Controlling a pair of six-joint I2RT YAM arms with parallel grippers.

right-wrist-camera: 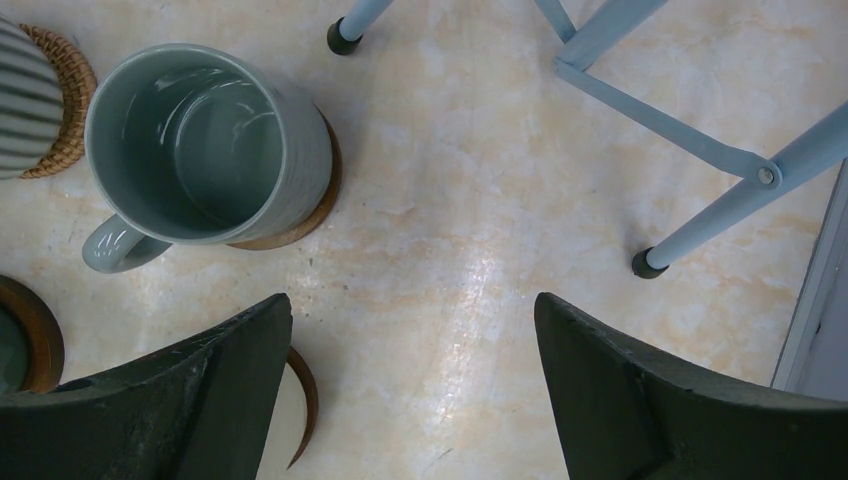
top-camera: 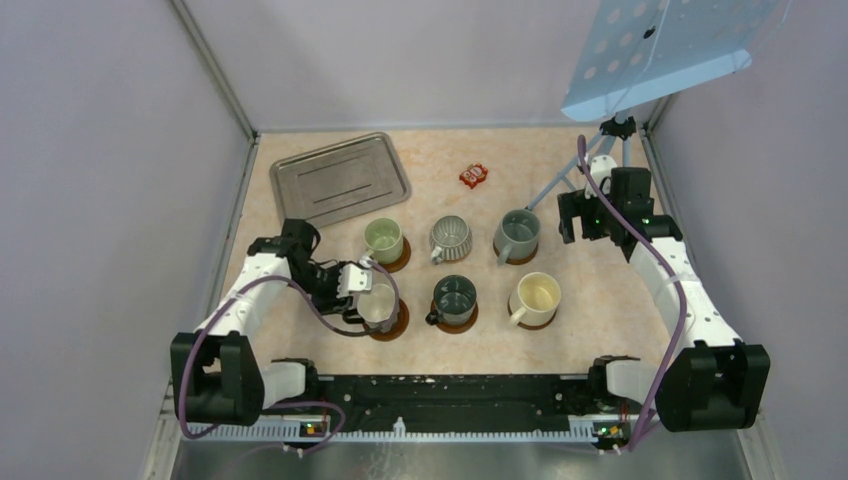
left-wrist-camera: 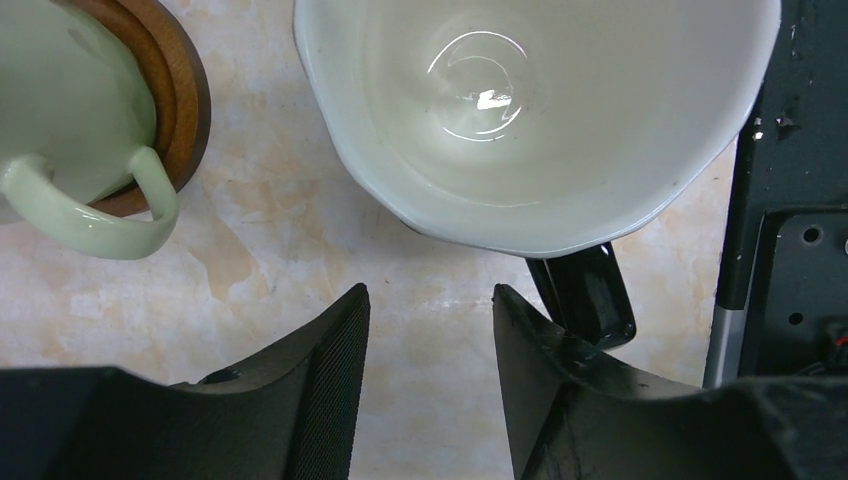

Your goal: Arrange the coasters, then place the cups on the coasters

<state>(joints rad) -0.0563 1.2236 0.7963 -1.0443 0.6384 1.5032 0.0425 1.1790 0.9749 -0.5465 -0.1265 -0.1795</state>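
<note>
Six cups stand on coasters in two rows of three. The back row holds a pale green cup (top-camera: 383, 238), a ribbed grey cup (top-camera: 451, 238) and a grey-blue cup (top-camera: 518, 235). In front stand the white cup with a black handle on a brown coaster (top-camera: 400, 325), a dark grey-green cup (top-camera: 455, 298) and a cream cup (top-camera: 535, 297). My left gripper (left-wrist-camera: 428, 300) is open just short of the white cup (left-wrist-camera: 530, 110). Bare table shows between its jaws, and the cup's handle (left-wrist-camera: 585, 295) lies outside the right finger. My right gripper (right-wrist-camera: 413, 310) is wide open and empty, right of the grey-blue cup (right-wrist-camera: 200, 140).
A metal tray (top-camera: 340, 178) lies at the back left and a small red packet (top-camera: 474, 176) behind the cups. Blue tripod legs (right-wrist-camera: 690, 140) stand at the back right under a perforated blue panel (top-camera: 670, 50). Walls close in on both sides.
</note>
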